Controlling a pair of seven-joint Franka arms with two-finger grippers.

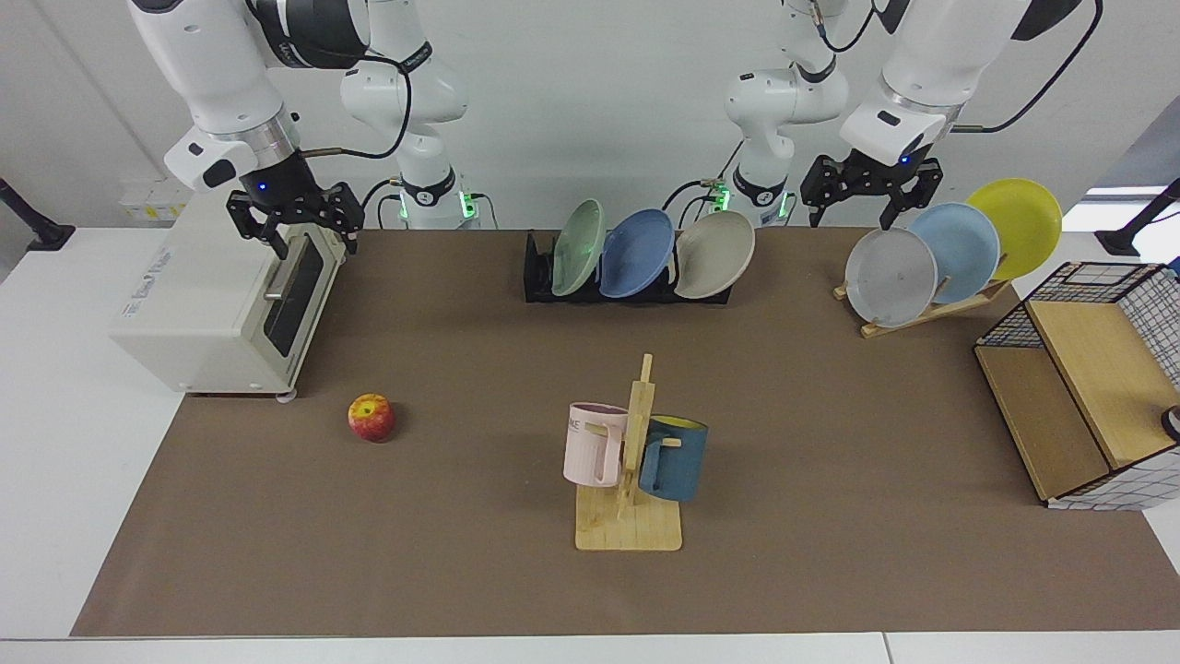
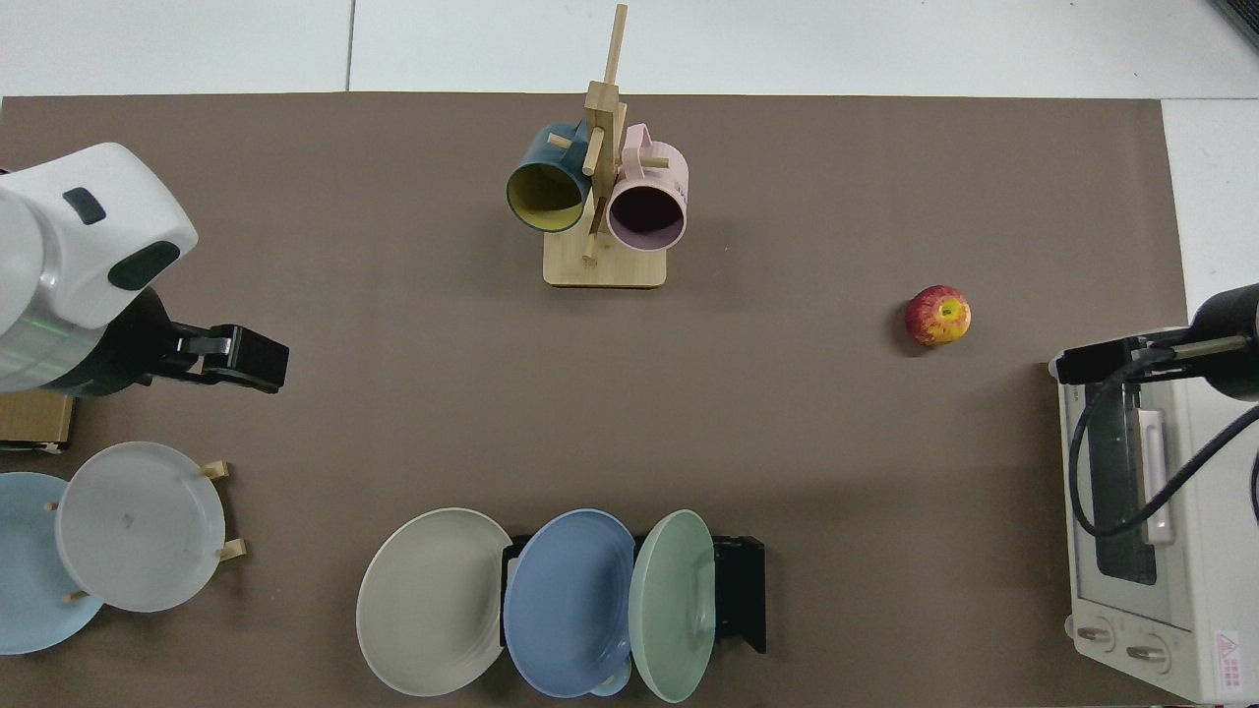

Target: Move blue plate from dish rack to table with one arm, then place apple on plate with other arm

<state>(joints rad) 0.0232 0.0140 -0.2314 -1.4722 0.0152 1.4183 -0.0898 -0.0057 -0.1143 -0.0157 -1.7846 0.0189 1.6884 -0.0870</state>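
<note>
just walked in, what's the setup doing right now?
Nothing is being handled yet. The blue plate stands in the middle slot of the dish rack, between a green and a beige plate. The apple lies on the table, apart from everything. The right gripper hangs open over the toaster oven; the left gripper hangs open above the wooden plate stand.

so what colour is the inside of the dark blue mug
Yellow inside the dark blue mug; clearest in the top view.
</note>
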